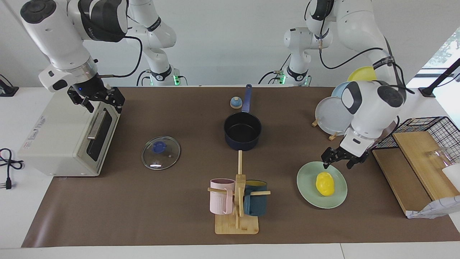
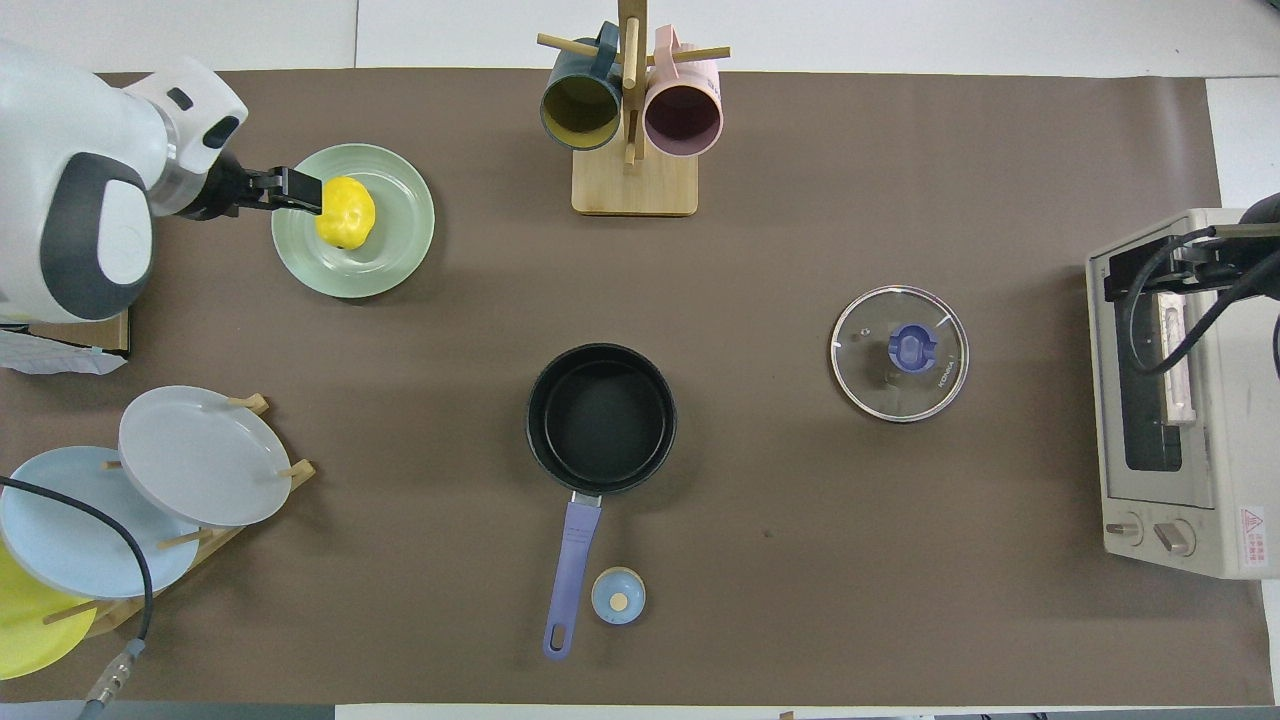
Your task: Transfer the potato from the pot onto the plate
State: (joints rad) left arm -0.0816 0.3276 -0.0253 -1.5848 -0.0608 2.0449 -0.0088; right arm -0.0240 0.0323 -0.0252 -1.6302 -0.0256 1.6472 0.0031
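So the potato (image 1: 325, 183) sits on the green plate (image 1: 308, 192), nothing touching it. Left gripper (image 1: 338, 160) hangs just above the plate's rim, jaws spread, holding nothing. Pot (image 1: 242, 131) is empty. Right gripper (image 1: 96, 98) waits over the toaster oven (image 1: 64, 138), open.

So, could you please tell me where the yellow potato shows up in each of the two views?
Facing view: the potato lies on the mint-green plate, low in the picture toward its right edge.
Overhead view: the potato lies on the same plate, high in the picture toward its left edge.
Shared landmark: the wooden mug rack stands beside the plate in both.
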